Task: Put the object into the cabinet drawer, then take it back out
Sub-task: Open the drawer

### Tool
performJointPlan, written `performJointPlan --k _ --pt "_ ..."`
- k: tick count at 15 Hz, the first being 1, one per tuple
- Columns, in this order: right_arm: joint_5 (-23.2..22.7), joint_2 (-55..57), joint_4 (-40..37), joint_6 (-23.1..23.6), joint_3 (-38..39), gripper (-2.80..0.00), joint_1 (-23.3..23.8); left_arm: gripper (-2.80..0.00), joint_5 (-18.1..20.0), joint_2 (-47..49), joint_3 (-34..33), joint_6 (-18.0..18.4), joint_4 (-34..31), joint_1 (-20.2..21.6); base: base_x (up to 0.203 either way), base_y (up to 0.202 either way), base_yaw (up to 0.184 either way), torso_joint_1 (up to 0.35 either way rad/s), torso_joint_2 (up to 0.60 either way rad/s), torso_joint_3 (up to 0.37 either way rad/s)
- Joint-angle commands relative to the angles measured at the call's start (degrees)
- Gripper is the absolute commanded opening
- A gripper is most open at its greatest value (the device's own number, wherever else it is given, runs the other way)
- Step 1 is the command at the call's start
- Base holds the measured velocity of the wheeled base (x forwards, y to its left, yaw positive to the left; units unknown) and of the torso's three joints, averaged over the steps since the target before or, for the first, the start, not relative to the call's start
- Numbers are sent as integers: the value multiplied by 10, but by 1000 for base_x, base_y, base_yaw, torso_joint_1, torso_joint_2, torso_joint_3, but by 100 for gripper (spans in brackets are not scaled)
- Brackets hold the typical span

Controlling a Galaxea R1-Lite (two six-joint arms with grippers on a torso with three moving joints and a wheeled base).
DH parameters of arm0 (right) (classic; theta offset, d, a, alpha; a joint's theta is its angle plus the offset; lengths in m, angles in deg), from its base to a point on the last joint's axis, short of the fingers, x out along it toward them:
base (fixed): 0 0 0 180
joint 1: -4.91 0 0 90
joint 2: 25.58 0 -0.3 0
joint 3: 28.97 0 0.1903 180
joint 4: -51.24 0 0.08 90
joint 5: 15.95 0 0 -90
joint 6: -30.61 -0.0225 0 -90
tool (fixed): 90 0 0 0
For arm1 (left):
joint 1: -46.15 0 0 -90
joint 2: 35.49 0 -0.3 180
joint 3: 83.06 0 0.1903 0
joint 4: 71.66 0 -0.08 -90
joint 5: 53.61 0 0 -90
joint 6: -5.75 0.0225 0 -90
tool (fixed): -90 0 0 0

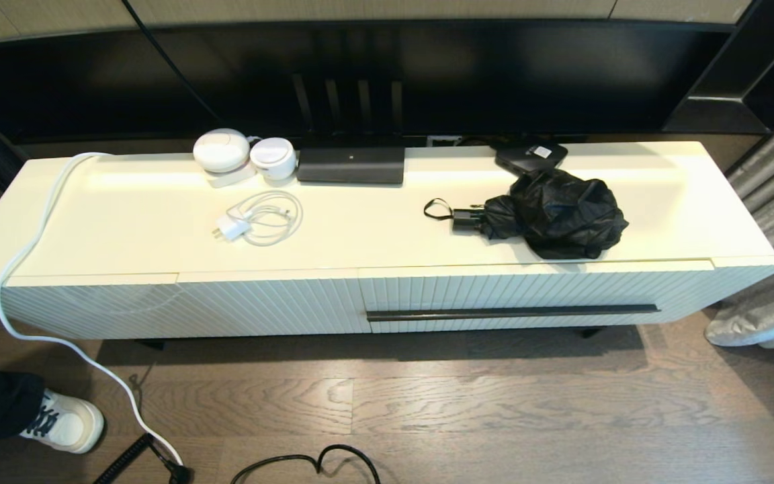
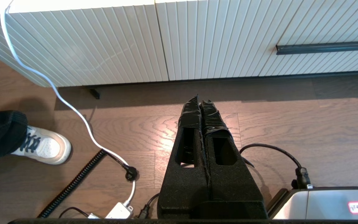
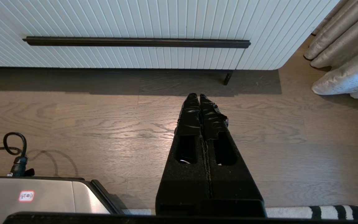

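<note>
The black folding umbrella (image 1: 551, 212) lies on the cabinet top at the right, its short handle and thin wrist loop pointing left. Below it the cream fluted drawer (image 1: 535, 290) is closed; its dark bar handle (image 1: 513, 312) runs along the front, also seen as the bar handle (image 3: 137, 42) in the right wrist view and partly as the bar handle (image 2: 326, 47) in the left wrist view. My left gripper (image 2: 200, 99) and right gripper (image 3: 196, 96) hang shut and empty above the wooden floor in front of the cabinet. Neither arm shows in the head view.
On the cabinet top (image 1: 373, 228) sit two white round devices (image 1: 242, 154), a coiled white charger (image 1: 259, 218), a long black device (image 1: 351, 165) and a flat black box (image 1: 530, 156). A white cable (image 1: 31, 269) trails to the floor. A person's shoe (image 1: 68, 422) is at left; curtain (image 1: 773, 235) at right.
</note>
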Motion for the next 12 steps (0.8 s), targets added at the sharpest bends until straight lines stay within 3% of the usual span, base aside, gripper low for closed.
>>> performJointPlan --k 1,12 --pt "0 0 0 1 0 -280 0 -280 0 1 -1 0 0 0 0 0 0 0 0 0" --pt "4 -1 -5 -1 -3 -280 0 -280 0 1 -1 0 0 0 0 0 0 0 0 0"
